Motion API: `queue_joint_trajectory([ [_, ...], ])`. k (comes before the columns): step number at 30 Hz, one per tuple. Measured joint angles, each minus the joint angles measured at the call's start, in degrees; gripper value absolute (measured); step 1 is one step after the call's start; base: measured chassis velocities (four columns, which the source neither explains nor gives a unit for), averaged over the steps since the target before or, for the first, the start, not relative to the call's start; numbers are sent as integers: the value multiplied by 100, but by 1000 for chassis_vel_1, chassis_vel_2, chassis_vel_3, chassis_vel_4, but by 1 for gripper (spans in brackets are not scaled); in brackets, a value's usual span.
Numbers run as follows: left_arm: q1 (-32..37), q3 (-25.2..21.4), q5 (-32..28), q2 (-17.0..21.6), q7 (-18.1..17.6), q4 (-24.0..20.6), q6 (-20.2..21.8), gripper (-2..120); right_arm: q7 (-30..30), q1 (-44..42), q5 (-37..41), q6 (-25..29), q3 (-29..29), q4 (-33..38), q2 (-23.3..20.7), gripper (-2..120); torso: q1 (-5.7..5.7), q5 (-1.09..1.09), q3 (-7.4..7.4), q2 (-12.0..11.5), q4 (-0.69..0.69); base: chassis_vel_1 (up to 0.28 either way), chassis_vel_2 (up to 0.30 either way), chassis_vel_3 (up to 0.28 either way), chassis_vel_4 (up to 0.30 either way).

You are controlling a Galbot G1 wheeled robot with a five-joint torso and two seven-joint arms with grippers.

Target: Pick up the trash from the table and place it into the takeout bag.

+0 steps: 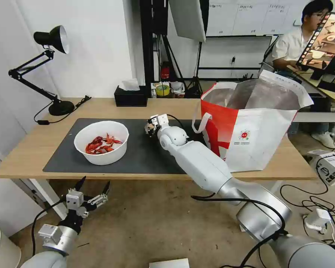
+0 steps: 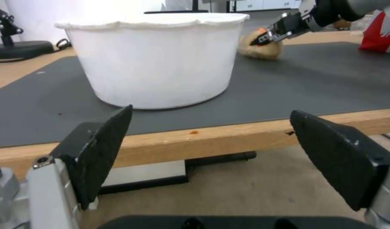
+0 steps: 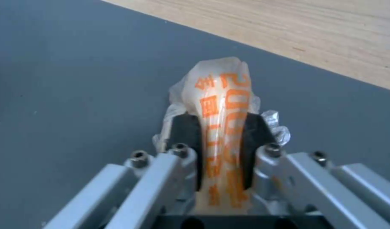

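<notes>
Right gripper (image 3: 220, 149): one, clamped on the orange-beige lump (image 3: 220, 95), right of the white bowl (image 1: 101, 142).
Left gripper (image 1: 93, 185): one, spread wide, empty, below the bowl.
Takeout bag (image 1: 249, 137): one, far right of the bowl.

- The black tissue box (image 1: 130, 96) serves as landmark.
- A black desk lamp (image 1: 50, 67) stands well to its left.
- A yellow-lidded tub (image 1: 162, 89) sits just right of it.

A black desk lamp (image 1: 50, 41) stands before a plain white wall (image 1: 96, 44). Right of the lamp hang whiteboards (image 1: 242, 16); below it lies brown floor (image 1: 145, 223) with trailing cables (image 1: 309, 201).
</notes>
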Motion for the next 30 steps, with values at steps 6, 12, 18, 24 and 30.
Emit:
queue_joint_trajectory([
  [6,-8,6,4,-13,0,0,-2,100,75,-31,105,-10,-2,247,-136,4,0,0,0,0,0,0,0,0,0],
  [12,-5,4,6,-20,0,-27,-2,100,210,-56,198,-10,0,799,-387,4,0,0,0,0,0,0,0,0,0],
  [18,103,-81,12,-76,-2,-93,-4,100,418,-178,315,-9,-3,1793,-743,4,0,0,0,0,-1,0,0,0,0],
  [24,271,-164,62,-197,-5,-187,-29,100,951,-444,592,16,63,3065,-1030,4,-1,0,-1,0,0,0,0,0,0],
  [30,464,-259,163,-340,-10,-294,-69,100,1330,-687,511,327,74,3849,-1173,4,-1,1,-1,0,2,0,0,0,0],
])
